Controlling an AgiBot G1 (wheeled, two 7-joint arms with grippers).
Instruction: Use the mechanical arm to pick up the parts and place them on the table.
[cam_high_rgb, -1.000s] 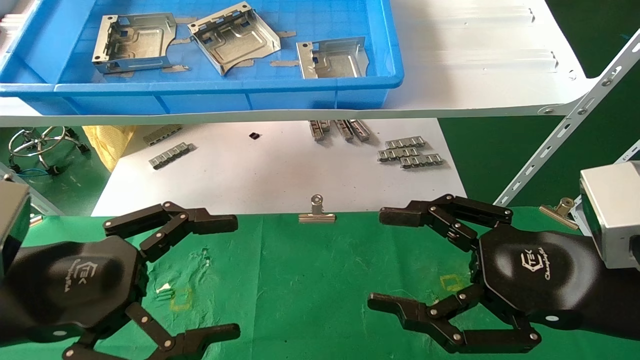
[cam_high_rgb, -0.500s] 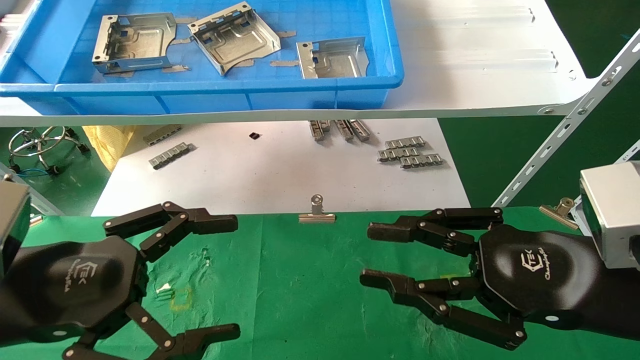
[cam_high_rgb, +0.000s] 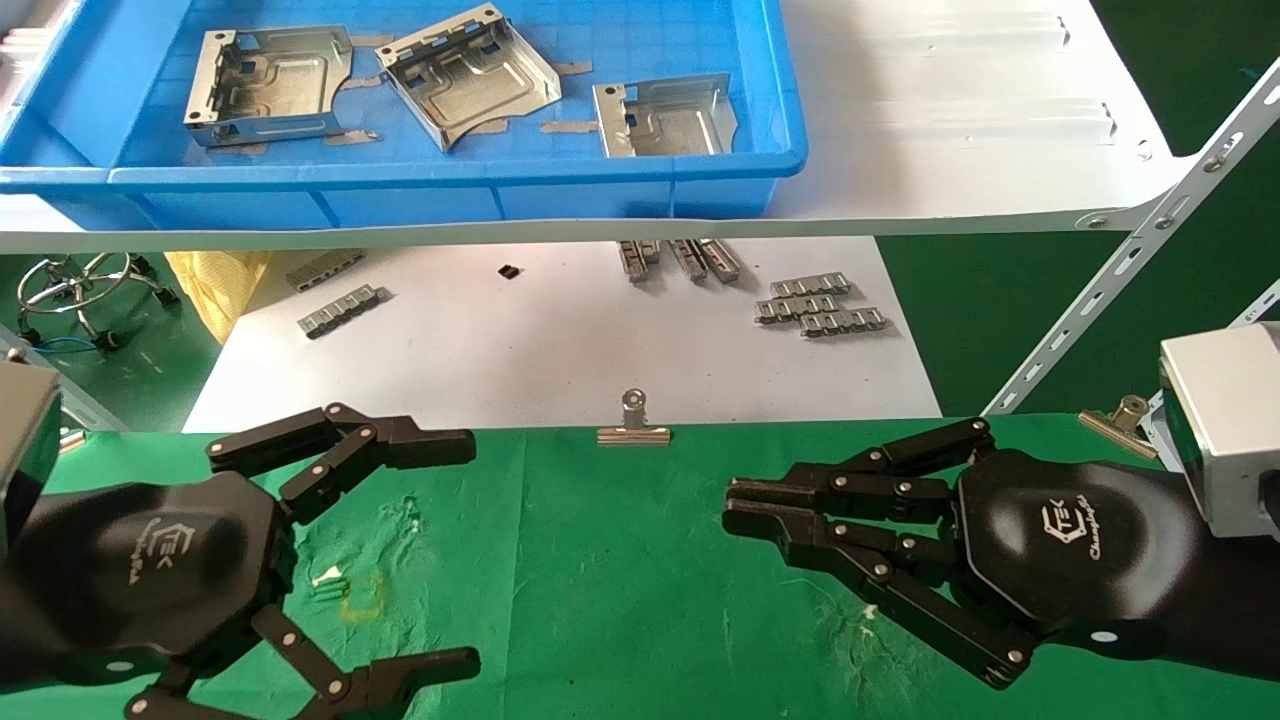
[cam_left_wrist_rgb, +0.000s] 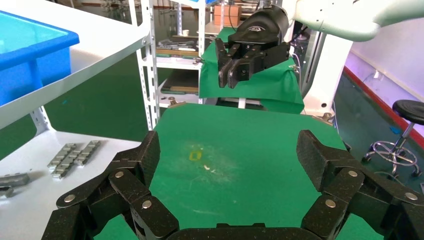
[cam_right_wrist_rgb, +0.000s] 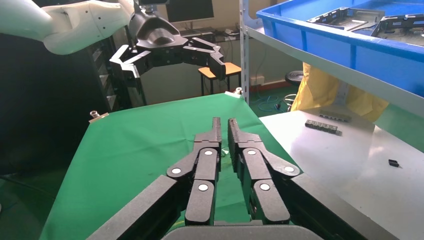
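Three silver-grey parts (cam_high_rgb: 265, 85), (cam_high_rgb: 468, 75), (cam_high_rgb: 665, 115) lie in the blue tray (cam_high_rgb: 400, 178) on the upper shelf; they also show in the right wrist view (cam_right_wrist_rgb: 350, 17). My right gripper (cam_high_rgb: 733, 505) hovers over the right side of the green table (cam_high_rgb: 600, 580), its fingers shut together on nothing; its own view shows this too (cam_right_wrist_rgb: 223, 122). My left gripper (cam_high_rgb: 465, 552) is open and empty over the table's left side, with green cloth between its fingers (cam_left_wrist_rgb: 230, 150). Both grippers are about level with and in front of the parts.
A white board (cam_high_rgb: 560, 350) beyond the table holds small grey ridged strips (cam_high_rgb: 820, 305). A silver binder clip (cam_high_rgb: 633, 425) sits on the table's far edge, another clip (cam_high_rgb: 1115, 418) at the right. A slotted metal brace (cam_high_rgb: 1130, 270) slants under the white shelf (cam_high_rgb: 950, 120).
My right gripper's fingers closed from wide open to shut, with nothing between them. The left gripper and the parts have not moved.
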